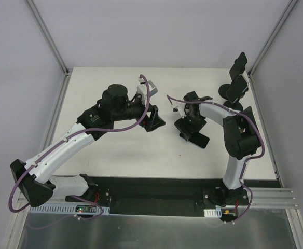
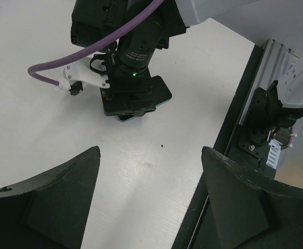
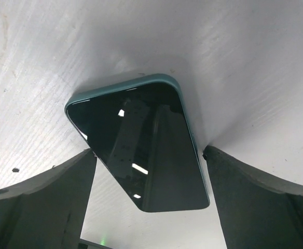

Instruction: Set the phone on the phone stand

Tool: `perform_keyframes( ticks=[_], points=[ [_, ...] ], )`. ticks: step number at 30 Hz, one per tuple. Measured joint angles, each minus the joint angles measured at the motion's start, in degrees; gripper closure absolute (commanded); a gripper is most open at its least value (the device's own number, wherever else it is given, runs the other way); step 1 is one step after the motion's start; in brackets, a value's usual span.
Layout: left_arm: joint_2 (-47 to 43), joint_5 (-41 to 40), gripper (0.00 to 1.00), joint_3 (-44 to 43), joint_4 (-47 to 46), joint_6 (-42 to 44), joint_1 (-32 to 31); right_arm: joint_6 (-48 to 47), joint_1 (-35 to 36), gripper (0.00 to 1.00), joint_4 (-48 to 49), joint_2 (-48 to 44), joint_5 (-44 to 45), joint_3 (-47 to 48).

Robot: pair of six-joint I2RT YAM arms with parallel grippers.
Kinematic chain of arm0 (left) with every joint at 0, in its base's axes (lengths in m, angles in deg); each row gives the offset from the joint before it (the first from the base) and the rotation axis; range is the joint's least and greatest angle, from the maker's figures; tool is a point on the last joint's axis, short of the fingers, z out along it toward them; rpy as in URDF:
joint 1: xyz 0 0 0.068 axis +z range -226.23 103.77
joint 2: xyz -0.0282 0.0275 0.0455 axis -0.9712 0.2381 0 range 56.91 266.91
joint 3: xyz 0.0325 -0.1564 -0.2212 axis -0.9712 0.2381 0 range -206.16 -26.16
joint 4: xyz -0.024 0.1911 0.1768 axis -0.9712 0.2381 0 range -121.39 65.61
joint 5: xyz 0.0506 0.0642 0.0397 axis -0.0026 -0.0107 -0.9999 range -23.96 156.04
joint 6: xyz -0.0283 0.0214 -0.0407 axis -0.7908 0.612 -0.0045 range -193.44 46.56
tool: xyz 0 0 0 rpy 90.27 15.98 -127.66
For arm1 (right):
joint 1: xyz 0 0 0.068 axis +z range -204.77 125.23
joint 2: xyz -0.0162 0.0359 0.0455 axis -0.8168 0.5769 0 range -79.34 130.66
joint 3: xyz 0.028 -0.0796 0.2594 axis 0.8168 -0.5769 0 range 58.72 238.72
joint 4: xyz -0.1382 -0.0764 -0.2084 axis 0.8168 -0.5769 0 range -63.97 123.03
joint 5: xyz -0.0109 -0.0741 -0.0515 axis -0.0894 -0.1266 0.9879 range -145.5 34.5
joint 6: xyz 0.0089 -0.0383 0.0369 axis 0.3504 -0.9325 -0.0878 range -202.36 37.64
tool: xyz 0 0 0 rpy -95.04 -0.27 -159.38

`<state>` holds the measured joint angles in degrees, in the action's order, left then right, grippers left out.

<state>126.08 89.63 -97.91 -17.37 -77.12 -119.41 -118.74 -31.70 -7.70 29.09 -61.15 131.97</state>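
Phone (image 3: 141,145) lies flat: glossy (prob. slippery), stiff, fragile glass. Right gripper (image 3: 149,154) straddles it, jaws spread wide; pinch long edges nr mid.

Bright even light, soft shadows, glossy phone (image 3: 141,150) reflections

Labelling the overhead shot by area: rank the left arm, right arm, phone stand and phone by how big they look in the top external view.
1. left arm
2. right arm
3. phone stand
4. phone, partly hidden under the right gripper, so stand versus phone is unsure.
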Motion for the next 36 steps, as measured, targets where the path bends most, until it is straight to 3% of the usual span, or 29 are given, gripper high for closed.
perform_keyframes(
  ticks=[6, 12, 13, 19, 30, 36],
  points=[
    [0.0, 0.0, 0.22, 0.0, 0.0, 0.0, 0.0, 1.3, 4.1, 0.06, 0.6, 0.0, 5.0, -0.9],
    [0.0, 0.1, 0.22, 0.0, 0.0, -0.1, 0.0, 3.9, 7.0, 0.31, -0.1, 0.4, 6.5, -0.3],
    [0.0, 0.1, 0.22, 0.0, 0.0, -0.2, 0.0, 4.4, 7.1, 0.41, -0.6, 0.8, 6.5, 0.0],
    [0.0, 0.1, 0.22, 0.0, 0.0, -0.2, 0.0, 8.4, 7.3, 0.63, -1.6, 2.0, 6.8, 1.6],
    [0.6, -1.2, 0.21, 0.0, 0.0, -1.6, 0.0, 24.5, 8.6, 0.9, 7.8, -5.1, 9.1, -7.3],
    [2.1, -3.1, 0.21, 0.3, -0.1, -2.6, 0.0, 32.7, 8.7, 0.98, 15.1, -9.6, 9.5, -13.2]
  ],
)
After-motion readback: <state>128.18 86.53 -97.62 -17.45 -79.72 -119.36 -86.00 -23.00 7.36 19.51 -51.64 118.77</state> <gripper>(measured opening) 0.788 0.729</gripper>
